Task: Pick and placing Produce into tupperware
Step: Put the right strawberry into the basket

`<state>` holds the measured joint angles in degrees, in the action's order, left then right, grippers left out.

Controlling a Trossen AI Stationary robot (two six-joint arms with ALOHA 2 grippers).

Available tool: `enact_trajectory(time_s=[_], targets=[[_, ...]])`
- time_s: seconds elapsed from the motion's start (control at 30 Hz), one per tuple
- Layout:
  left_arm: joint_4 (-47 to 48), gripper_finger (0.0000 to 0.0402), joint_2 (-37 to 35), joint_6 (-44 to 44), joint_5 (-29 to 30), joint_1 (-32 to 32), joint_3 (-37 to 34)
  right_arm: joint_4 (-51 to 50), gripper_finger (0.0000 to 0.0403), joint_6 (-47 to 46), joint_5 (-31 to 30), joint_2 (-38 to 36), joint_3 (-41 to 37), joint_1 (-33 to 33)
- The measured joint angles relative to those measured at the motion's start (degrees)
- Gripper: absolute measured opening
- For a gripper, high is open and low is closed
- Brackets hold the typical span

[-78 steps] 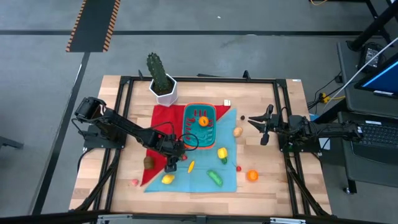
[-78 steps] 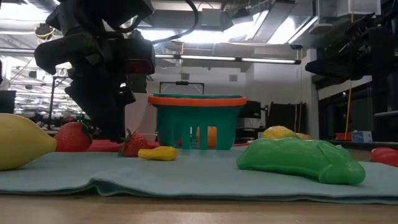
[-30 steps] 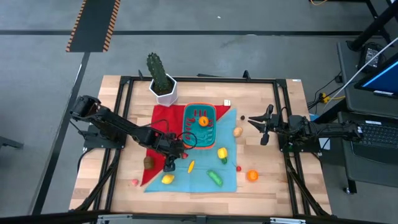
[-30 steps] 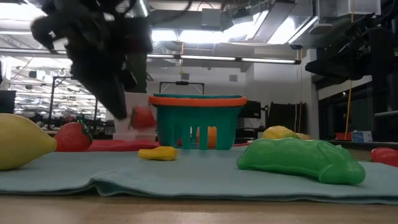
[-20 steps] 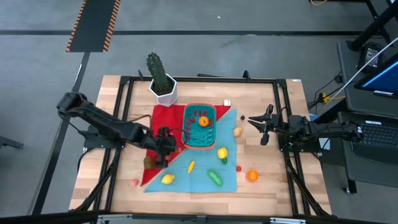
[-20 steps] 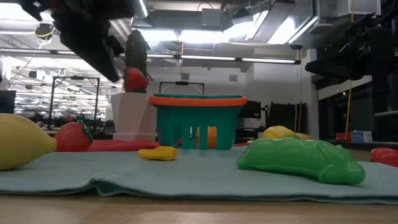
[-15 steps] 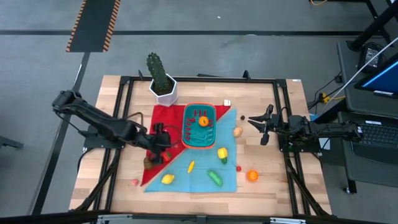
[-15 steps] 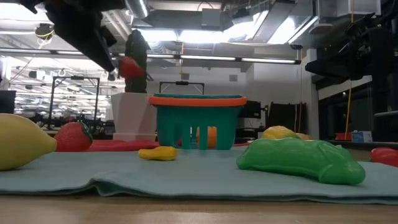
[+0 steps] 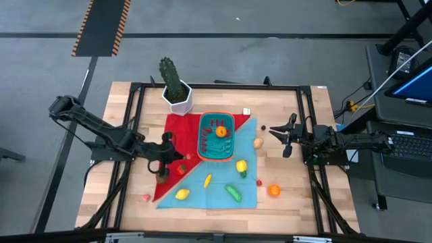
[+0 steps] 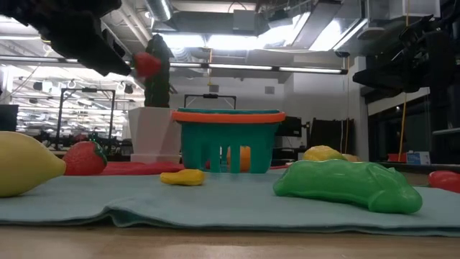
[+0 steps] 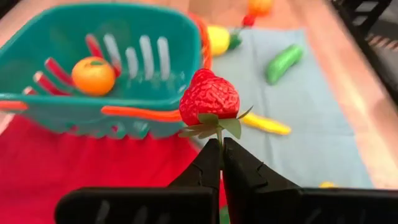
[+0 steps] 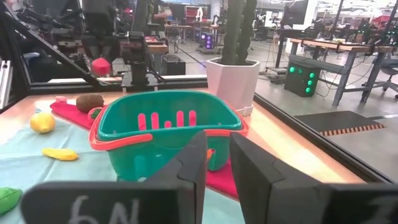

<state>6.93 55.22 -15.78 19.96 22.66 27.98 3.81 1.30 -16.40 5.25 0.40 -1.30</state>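
Left gripper [image 11: 221,146]: I see it raised above the red cloth [image 9: 177,131], beside the tupperware, its jaws pinched tight on the green stem of a strawberry [image 11: 209,101]
Strawberry: held in the air, level with the tupperware's rim in my left wrist view, just outside its near wall
Tupperware [image 9: 216,137]: sits mid-table, partly on the red cloth and partly on the teal cloth [image 9: 226,177]; I can see one orange [image 11: 93,75] inside it
Right gripper [image 9: 286,138]: parked at the right side of the table, well apart from the tupperware, fingers a narrow gap apart with nothing between them
Other produce: a cucumber [image 9: 233,193], a lemon [image 9: 181,194] and a small yellow pepper [image 9: 207,180] lie on the teal cloth
Cactus [image 9: 173,79]: stands in its white pot behind the tupperware
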Motion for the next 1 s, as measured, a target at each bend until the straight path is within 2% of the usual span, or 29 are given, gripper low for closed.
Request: enact_trajectory(time_s=[0.2,0.37,0.6,0.83,1.0], targets=[[-14.1,0.0,-2.1,5.0,-1.4,0.0,-6.6,0.0,0.0073,-0.2,0.0,0.0,0.0,0.0],[-21.9,0.0,-2.0,7.4,-1.7,-0.4,-10.1,0.0,0.0073,-0.2,0.0,0.0,0.0,0.0],[-24.6,0.0,-2.0,7.4,-1.0,-2.1,-10.9,0.0,0.0073,-0.9,0.0,0.0,0.0,0.0],[-24.7,0.0,-2.0,6.9,6.3,-3.8,-10.9,0.0,0.0073,-0.9,0.0,0.0,0.0,0.0],[-24.7,0.0,-2.0,6.9,6.0,-5.2,-10.9,0.0,0.0073,-0.8,0.0,0.0,0.0,0.0]])
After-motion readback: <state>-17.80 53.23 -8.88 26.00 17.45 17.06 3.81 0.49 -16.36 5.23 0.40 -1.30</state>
